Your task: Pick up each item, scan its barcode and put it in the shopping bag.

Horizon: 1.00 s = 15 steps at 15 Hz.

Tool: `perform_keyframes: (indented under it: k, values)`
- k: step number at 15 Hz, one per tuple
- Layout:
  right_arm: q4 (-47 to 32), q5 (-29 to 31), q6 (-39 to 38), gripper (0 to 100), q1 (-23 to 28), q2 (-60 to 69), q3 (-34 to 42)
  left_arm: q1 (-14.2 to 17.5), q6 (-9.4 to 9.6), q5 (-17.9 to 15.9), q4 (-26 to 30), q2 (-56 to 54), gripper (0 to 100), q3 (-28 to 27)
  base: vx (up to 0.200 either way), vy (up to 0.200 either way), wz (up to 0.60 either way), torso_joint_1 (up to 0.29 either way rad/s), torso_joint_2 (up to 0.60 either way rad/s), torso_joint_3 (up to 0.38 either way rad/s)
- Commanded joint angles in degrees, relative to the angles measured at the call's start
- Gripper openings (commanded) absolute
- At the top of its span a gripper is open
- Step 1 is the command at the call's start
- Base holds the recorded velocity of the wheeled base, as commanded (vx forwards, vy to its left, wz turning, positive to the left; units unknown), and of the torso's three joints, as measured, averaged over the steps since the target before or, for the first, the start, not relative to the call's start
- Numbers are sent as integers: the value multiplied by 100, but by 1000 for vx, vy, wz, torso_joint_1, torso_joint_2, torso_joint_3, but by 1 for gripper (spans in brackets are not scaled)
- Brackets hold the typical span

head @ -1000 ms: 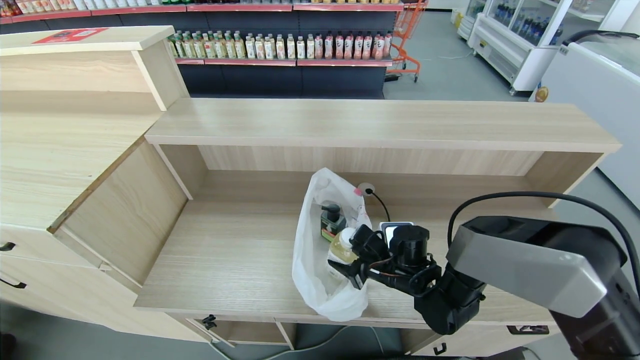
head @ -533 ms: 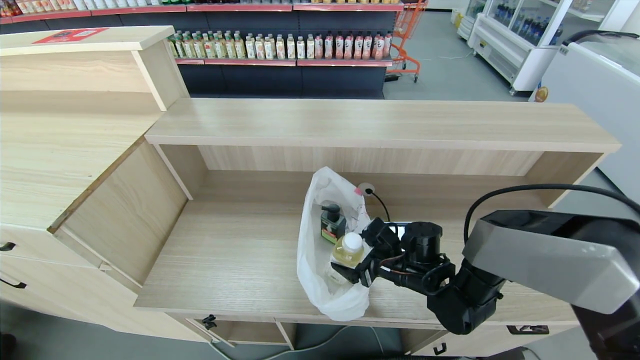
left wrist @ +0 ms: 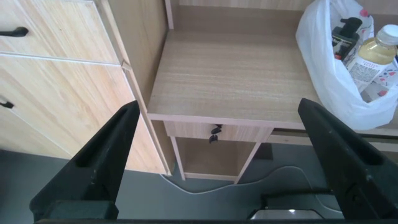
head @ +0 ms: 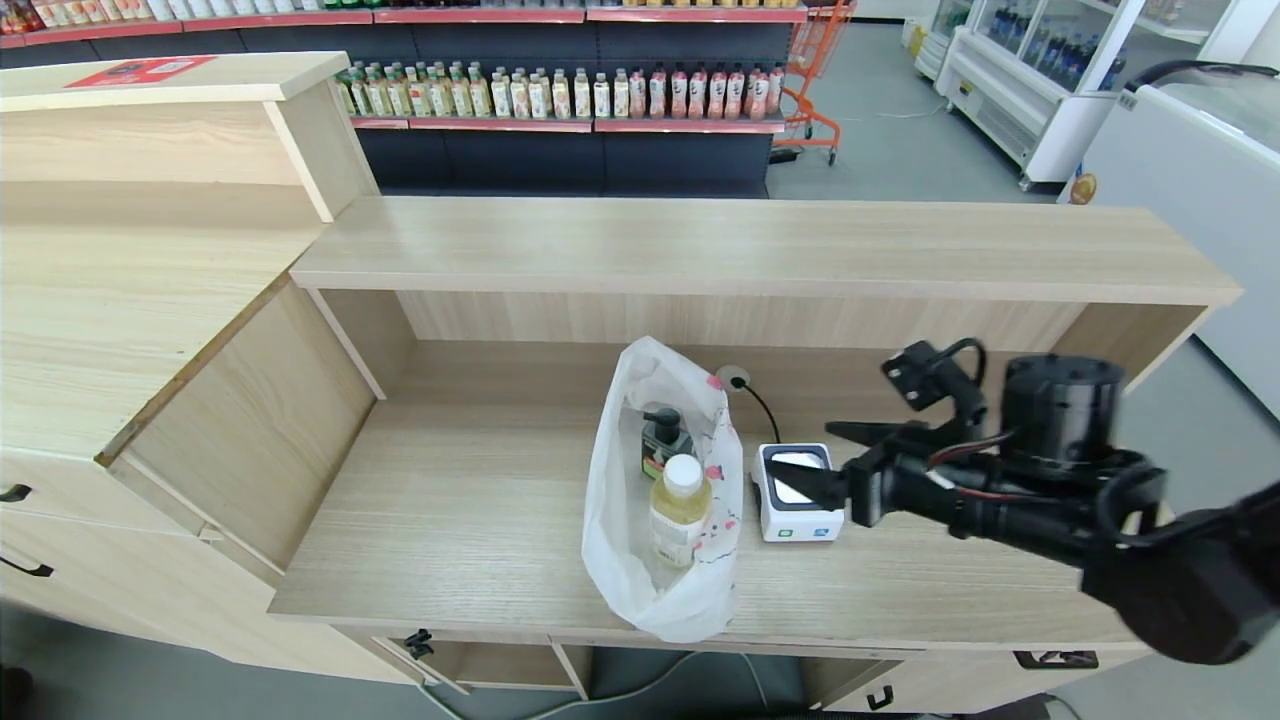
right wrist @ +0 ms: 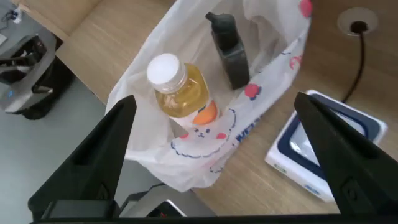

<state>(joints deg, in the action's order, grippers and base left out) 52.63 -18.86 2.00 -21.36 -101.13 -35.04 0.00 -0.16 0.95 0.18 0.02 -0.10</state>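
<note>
With the yellow bottle (head: 680, 510) standing in the shopping bag (head: 620, 570) beside the dark pump bottle (head: 663, 440), we judge the drop done. We should carry the right fingers (head: 820, 484) off high, clear of the scanner (head: 795, 522). They spread empty above the counter (head: 450, 520), across the scanner from the bag. Our left fingers (left wrist: 106, 155) gape empty too, well apart from it.

No writing can be made out from here; the red sign (head: 140, 70) on the tall cabinet (head: 150, 140), the label on the bottle (head: 679, 512) and the print on the shopping bag (head: 612, 545) are all too small.
</note>
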Motion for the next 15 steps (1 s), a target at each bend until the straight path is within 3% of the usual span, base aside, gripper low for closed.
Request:
perform_keyframes:
  k: [1,3,6,8,10,11,13,15]
  values:
    - [-1352,216,-94,100,1318,2836,1122,0,-2,2,-1,-2,100,1,0,0,0,0,0,0]
    - [-1826,321,-86,100,1872,4049,1895,0,-2,2,-1,-2,100,1,0,0,0,0,0,0]
    - [-2397,629,152,100,2013,6712,3504,0,-2,2,-1,-2,100,1,0,0,0,0,0,0]
    - [-3927,1007,442,100,2065,8382,3504,0,-2,2,-1,-2,100,1,0,0,0,0,0,0]
    - [-4814,1165,354,100,2189,9252,3504,0,-2,2,-1,-2,100,1,0,0,0,0,0,0]
    - [-4955,1165,29,100,2241,9753,3504,0,-2,2,-1,-2,100,1,0,0,0,0,0,0]
    - [-5034,1209,494,100,2145,10113,3504,0,-2,2,-1,-2,100,1,0,0,0,0,0,0]
    - [-5175,1253,433,100,2145,10113,3504,0,-2,2,-1,-2,100,1,0,0,0,0,0,0]
